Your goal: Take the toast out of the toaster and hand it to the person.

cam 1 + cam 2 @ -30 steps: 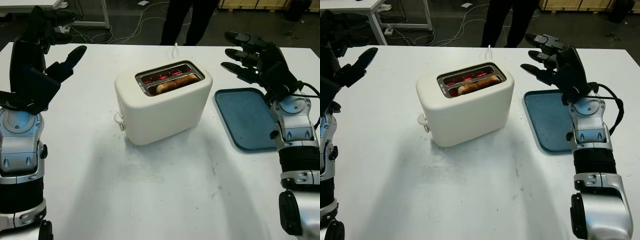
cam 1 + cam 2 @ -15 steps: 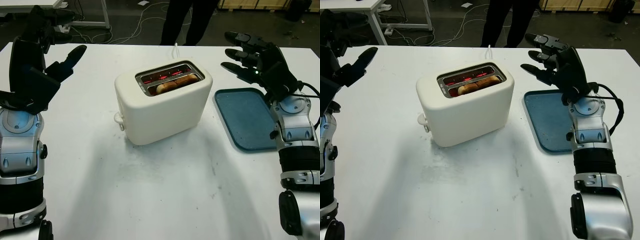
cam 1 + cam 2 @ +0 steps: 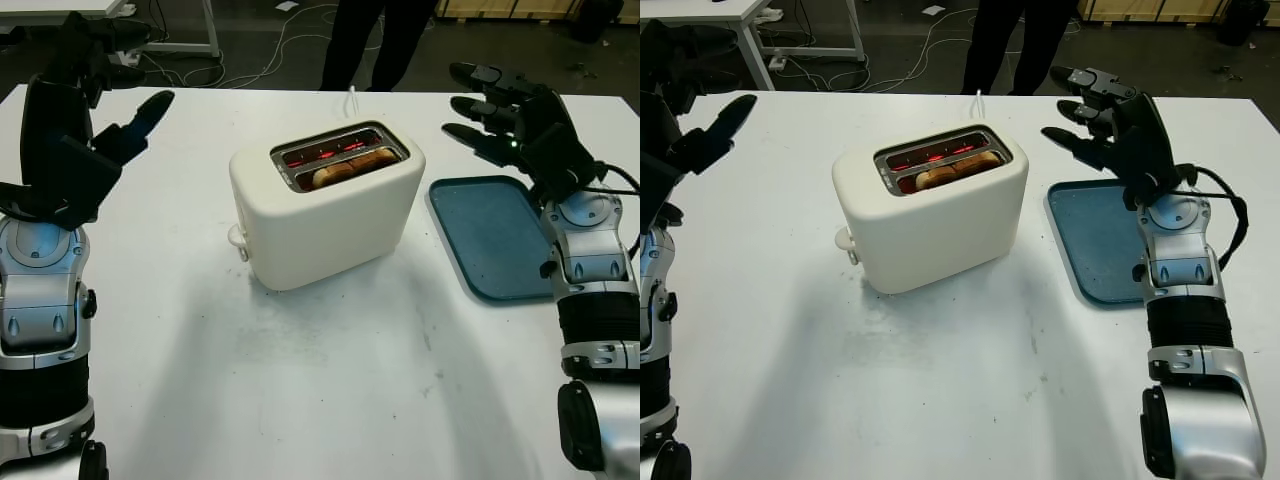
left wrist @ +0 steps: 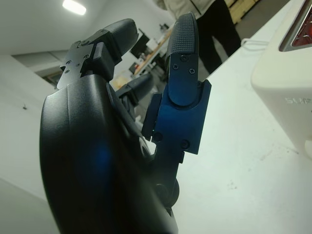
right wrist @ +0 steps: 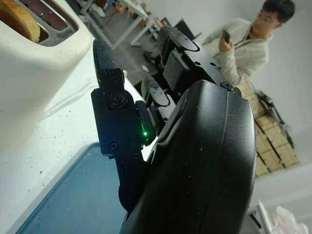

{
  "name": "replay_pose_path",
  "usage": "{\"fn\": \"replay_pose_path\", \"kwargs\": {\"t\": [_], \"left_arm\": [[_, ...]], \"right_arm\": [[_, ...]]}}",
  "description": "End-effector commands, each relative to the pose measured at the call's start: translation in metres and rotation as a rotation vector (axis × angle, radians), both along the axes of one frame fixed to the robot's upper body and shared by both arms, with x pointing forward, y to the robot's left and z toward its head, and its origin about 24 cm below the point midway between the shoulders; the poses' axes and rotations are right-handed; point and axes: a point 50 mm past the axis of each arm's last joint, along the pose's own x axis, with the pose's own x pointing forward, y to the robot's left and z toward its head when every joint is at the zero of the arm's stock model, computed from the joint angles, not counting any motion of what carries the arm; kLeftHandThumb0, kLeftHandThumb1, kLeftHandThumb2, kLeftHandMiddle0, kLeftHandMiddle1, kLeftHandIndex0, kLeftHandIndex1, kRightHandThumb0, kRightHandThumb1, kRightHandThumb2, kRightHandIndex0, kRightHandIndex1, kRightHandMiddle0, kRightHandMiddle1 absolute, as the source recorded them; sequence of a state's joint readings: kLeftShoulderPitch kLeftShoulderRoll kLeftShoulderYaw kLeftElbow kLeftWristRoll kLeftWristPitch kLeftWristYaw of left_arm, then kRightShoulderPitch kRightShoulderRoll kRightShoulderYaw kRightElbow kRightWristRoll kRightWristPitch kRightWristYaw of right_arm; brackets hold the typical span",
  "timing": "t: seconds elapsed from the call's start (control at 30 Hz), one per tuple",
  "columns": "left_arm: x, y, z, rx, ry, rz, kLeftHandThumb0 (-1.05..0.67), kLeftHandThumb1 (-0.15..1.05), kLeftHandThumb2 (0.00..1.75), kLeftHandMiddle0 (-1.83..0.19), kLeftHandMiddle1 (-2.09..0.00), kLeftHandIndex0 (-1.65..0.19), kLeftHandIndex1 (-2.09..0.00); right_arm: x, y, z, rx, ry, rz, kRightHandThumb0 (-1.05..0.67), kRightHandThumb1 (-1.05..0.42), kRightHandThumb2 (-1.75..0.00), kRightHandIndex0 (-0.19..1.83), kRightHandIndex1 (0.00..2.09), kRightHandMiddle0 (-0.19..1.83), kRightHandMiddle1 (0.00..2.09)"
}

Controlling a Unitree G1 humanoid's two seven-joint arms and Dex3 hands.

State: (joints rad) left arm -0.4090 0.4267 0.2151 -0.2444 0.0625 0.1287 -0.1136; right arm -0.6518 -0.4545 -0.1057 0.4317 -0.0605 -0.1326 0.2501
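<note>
A cream toaster (image 3: 325,205) stands mid-table, its slots glowing red inside. A slice of toast (image 3: 352,166) sits low in the nearer slot, its brown top just showing. My left hand (image 3: 95,115) hangs open above the table's left side, well apart from the toaster. Open too, my right hand (image 3: 505,115) is raised to the toaster's right, over the far end of the blue tray. A person (image 3: 372,40) in dark trousers stands behind the table's far edge; the right wrist view shows the person (image 5: 243,46) holding a phone.
A blue tray (image 3: 495,235) lies flat on the white table (image 3: 300,380) to the right of the toaster. The toaster's white cord (image 3: 352,98) runs off the far edge. Cables and a table frame (image 3: 190,30) are on the floor beyond.
</note>
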Motion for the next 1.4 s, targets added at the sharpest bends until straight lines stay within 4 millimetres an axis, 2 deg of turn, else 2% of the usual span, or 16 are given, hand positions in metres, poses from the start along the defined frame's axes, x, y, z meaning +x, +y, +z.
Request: {"fn": "replay_pose_path", "kwargs": {"t": [0.0,1.37], "left_arm": [[-0.0032,0.0007,0.0001,0.002,-0.005,0.004,-0.53,0.91,0.16,-0.04,-1.22,-0.13,-0.94],[-0.0036,-0.0009,0.0010,0.004,-0.008,0.000,-0.49,0.87,0.24,-0.04,-1.22,-0.14,-0.94]], "right_arm": [[-0.0005,-0.0003,0.0001,-0.006,-0.002,-0.012,-0.47,-0.92,-0.03,0.63,0.02,0.60,0.01],[-0.0002,-0.0002,0.0003,-0.026,-0.007,-0.016,-0.47,-0.92,-0.03,0.66,0.01,0.62,0.01]]}}
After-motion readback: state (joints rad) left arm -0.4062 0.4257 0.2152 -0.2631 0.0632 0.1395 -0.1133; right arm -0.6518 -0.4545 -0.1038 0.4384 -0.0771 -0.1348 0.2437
